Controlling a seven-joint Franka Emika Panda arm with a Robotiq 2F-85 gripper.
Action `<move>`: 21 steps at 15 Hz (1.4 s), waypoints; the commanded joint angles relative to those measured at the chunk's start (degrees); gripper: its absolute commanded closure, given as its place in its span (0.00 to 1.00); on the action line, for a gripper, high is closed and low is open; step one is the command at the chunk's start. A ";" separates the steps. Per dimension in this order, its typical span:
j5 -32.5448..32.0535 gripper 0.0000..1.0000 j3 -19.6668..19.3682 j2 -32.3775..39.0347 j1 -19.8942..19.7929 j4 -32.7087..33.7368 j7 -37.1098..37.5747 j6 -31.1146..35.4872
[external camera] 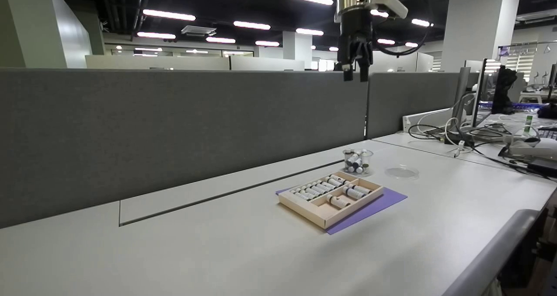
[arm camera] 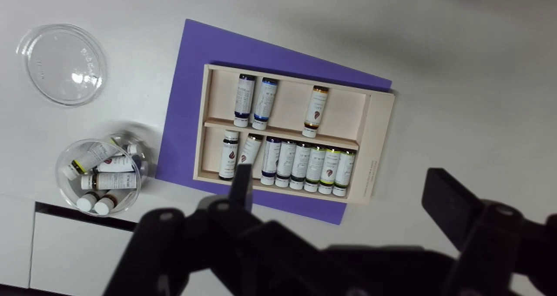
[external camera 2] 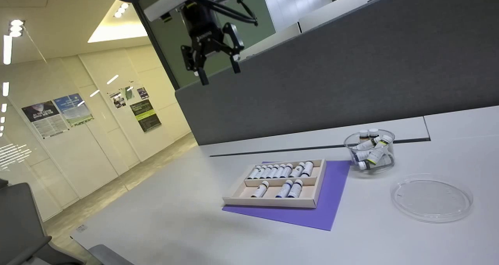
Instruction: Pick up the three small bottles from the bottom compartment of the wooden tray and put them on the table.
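Note:
The wooden tray [external camera: 302, 211] lies flat and also shows in an exterior view [external camera 2: 269, 202] and the wrist view [arm camera: 379, 148]. Three small bottles lie in one of its long compartments: a dark-blue-banded one [arm camera: 244, 96], a blue-banded one [arm camera: 265, 100] close beside it, and an orange-banded one [arm camera: 317, 109] apart from them. They show in an exterior view too [external camera 2: 260, 189]. My gripper [external camera 2: 220, 73] is open and empty, high above the table [external camera 2: 167, 206]. Its fingers stand wide apart in the wrist view [arm camera: 339, 176], one covering part of a bottle in the other compartment.
The tray's other compartment holds a row of several bottles [external camera 2: 278, 171]. A purple mat [external camera 2: 336, 187] lies under the tray. A clear round container [external camera 2: 391, 152] of bottles and a clear lid [external camera 2: 432, 198] stand beside it. A grey partition [external camera: 174, 126] runs along the table's back.

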 commanded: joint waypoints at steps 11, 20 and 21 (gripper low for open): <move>0.05 0.00 0.75 7.05 -1.05 6.63 1.90 -2.14; 6.70 0.00 2.45 15.63 -0.82 9.79 3.10 0.15; 7.16 0.00 2.82 17.52 -0.65 10.17 3.54 0.97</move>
